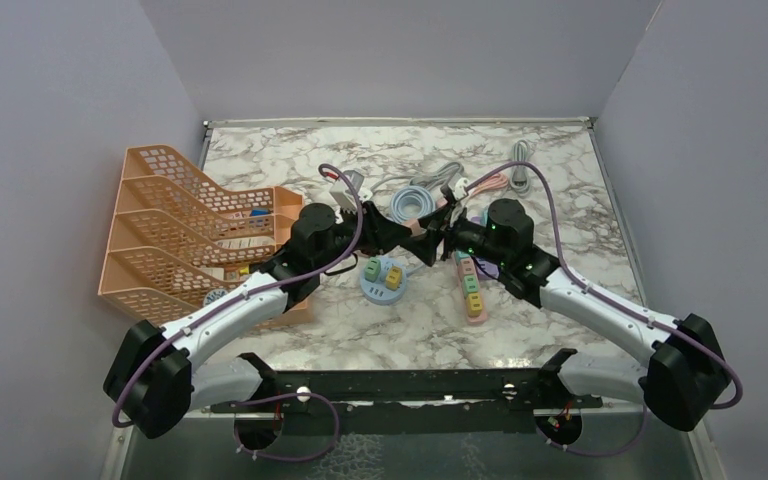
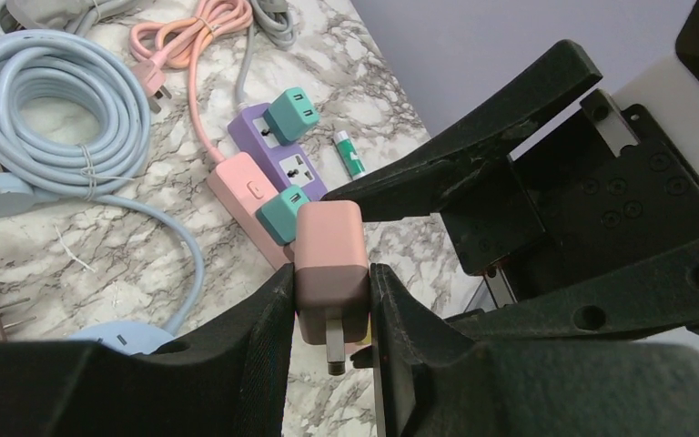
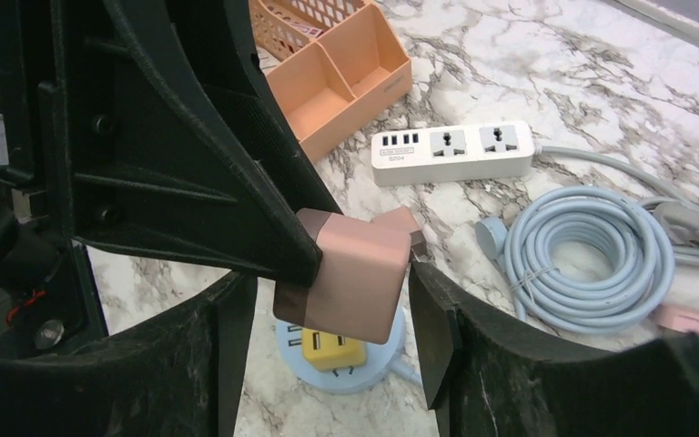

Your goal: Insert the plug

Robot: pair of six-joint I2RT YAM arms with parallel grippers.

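Plug [image 2: 330, 259], a pink cube with its prong showing at one end, is off the worktop [image 1: 560, 200], held in the air between the two arms and above the round blue socket hub [image 3: 337, 364]. The left gripper [image 2: 330, 296] is clamped on the plug's prong end. The right gripper [image 3: 328, 300] has its jaws standing apart around the plug's body, with a gap on one side, so it is not gripping.

The left hold is low and narrow, so the plug could tilt or slip. The fingers also flank the prong and may foul a socket face.

The orange organiser [image 1: 160, 230] holds a few small items, too small to name. The hub already carries a yellow plug [image 3: 328, 346]. The white strip [image 3: 455, 150] shows free sockets.
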